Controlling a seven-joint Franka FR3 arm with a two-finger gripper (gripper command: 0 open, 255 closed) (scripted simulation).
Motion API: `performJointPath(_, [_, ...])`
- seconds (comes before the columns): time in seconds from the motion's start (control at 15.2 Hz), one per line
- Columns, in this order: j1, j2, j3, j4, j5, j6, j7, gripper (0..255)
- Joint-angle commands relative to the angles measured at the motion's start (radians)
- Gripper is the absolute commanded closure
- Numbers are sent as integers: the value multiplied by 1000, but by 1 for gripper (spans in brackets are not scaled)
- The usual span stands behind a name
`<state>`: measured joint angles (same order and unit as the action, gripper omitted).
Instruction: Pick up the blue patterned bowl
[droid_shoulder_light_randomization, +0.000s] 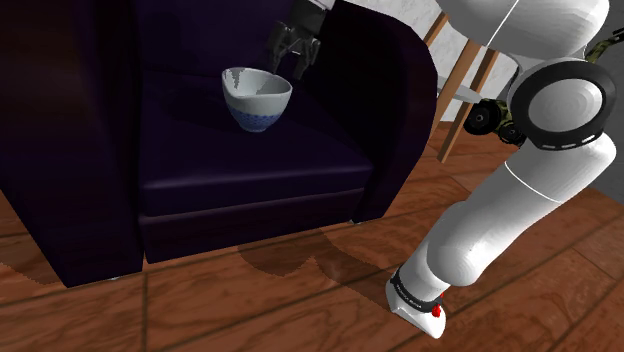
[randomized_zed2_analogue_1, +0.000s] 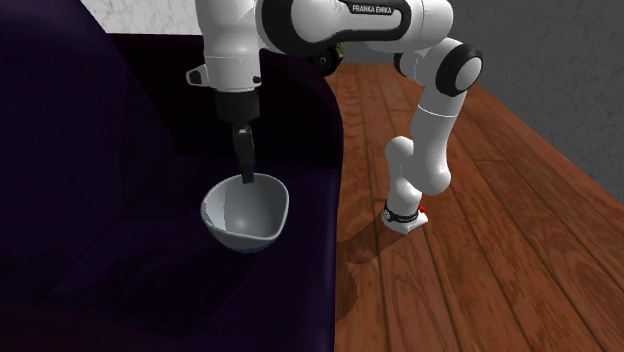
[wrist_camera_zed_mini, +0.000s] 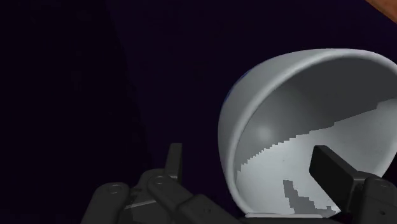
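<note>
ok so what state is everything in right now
pincer: open, one finger inside the bowl and one outside, rim between them, not clasped
bowl: upright, empty, resting on the seat, not yet lifted
armchair: standing upright, bowl on its seat cushion

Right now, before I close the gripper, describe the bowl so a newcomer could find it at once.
Find the dark purple armchair standing on the wooden floor; on its seat cushion sits a round bowl. It is pale inside with a blue pattern low on its outer wall, the one light thing on the dark cushion, and the black gripper straddles its rim.
</note>
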<state>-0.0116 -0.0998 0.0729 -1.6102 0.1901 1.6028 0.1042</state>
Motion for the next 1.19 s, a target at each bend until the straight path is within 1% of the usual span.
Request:
performJointPath(0.0, [-1,10,-1,-9,3,16,-2,0])
performJointPath(0.33, [0,-11,0,-108,6,93,-15,0])
performJointPath(0.46, [0,-11,0,-108,6,93,-15,0])
performJointPath(0.53, [0,-12,0,-111,6,94,-16,255])
performJointPath(1.12, [0,-11,0,-108,6,93,-15,255])
